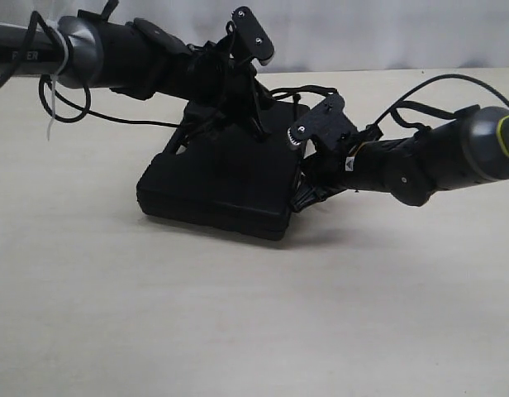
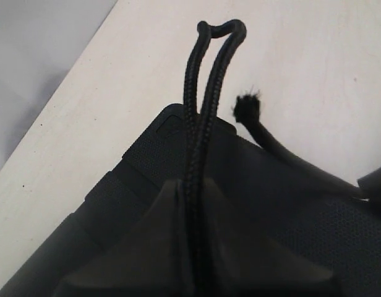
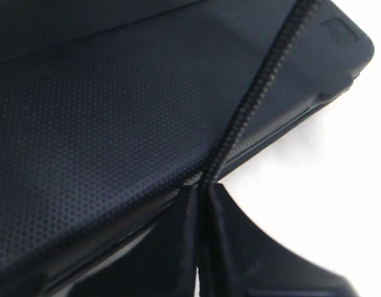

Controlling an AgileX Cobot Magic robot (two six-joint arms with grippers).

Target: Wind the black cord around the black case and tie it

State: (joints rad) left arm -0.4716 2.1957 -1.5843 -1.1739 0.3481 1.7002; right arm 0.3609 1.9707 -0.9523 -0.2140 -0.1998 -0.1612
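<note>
The black case (image 1: 217, 186) lies flat mid-table. My left gripper (image 1: 258, 131) reaches down over its far part. In the left wrist view this gripper (image 2: 194, 189) is shut on a doubled stretch of the black cord (image 2: 206, 105), whose loop sticks out past the case's corner (image 2: 147, 154). A frayed cord end (image 2: 246, 109) lies beside it. My right gripper (image 1: 306, 192) sits at the case's right edge. In its own view the right gripper (image 3: 203, 193) is shut on a single taut strand of cord (image 3: 265, 80) that runs across the textured lid (image 3: 116, 117).
The pale table (image 1: 238, 314) stretches around the case, with a light wall behind it. Thin black arm cables (image 1: 68, 112) hang under the left arm, and another cable (image 1: 436, 83) arches over the right arm.
</note>
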